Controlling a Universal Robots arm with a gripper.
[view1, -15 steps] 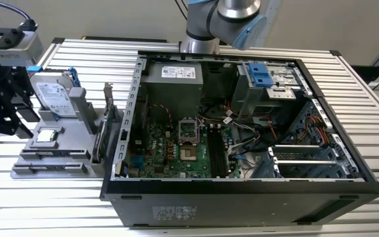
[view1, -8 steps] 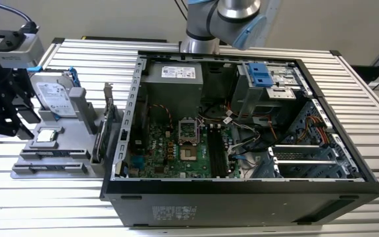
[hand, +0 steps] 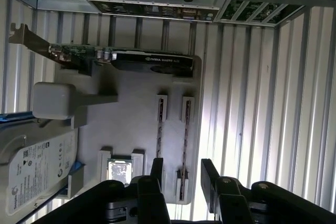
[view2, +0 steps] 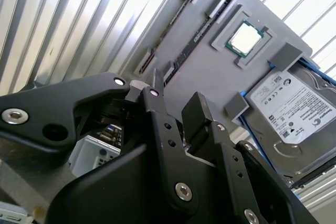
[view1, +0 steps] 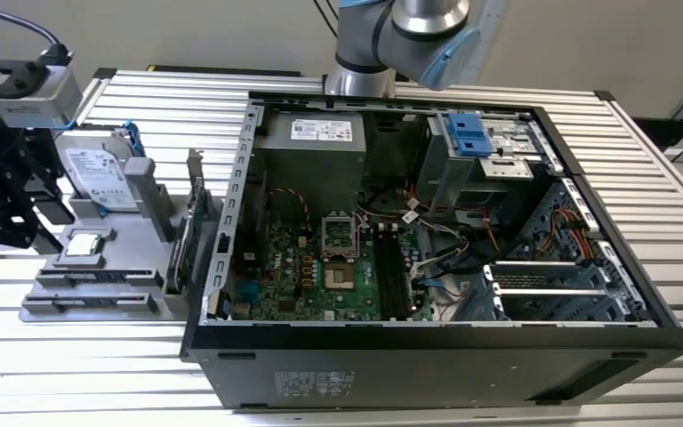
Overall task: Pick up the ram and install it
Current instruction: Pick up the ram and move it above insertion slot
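Black hand [hand: 181, 163] spread wide — ram [hand: 185, 139] edge-up, near

hard drive [hand: 37, 166] cut off by edge, hand [hand: 182, 165] cropped at base

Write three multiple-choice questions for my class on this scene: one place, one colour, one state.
1. Where is the memory stick? A inside the computer case; B in the grey holder; C lying loose on the table.
2. What colour is the frame round the hard drive? A red; B blue; C yellow.
3. The gripper is: A open; B shut on the memory stick; C shut on the hard drive.
Answers: B, it stands in a holder slot; B, blue shows at the drive's edges; A, the fingers stand apart with nothing between.
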